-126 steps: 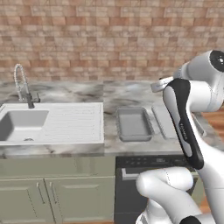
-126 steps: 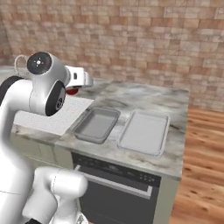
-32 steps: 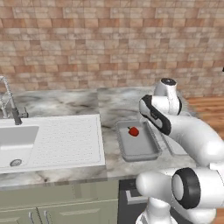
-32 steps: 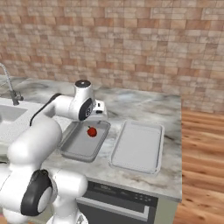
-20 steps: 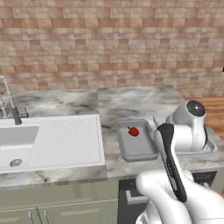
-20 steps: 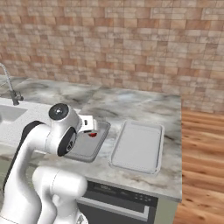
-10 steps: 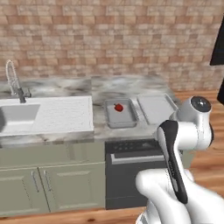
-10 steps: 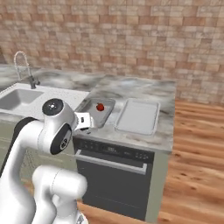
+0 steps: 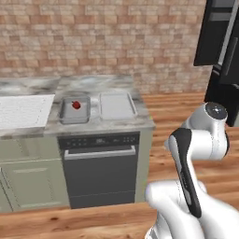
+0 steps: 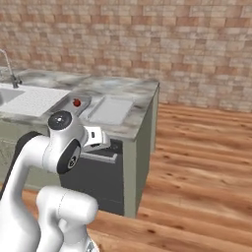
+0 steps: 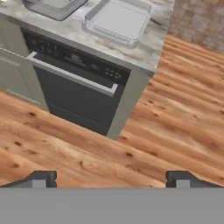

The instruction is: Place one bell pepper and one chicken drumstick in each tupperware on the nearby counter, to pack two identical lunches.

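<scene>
Backing off with the base, both views now show the table [image 9: 116, 123] farther away; one bell pepper [image 9: 76, 105] sits in the narrower tupperware [image 9: 63, 115], and the hand [image 11: 111, 178] hangs empty, fingers wide apart.

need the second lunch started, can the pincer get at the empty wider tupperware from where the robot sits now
Probably not yet. The open pincer hangs over the wood floor, well back from the counter. Nothing covers the wider tupperware, so the base mainly needs to drive closer.

arm [image 9: 196, 140]: glossy white rounded shells — dark joint bands (grey disc caps) | end effector [image 11: 112, 178]: two dark fingertips
</scene>
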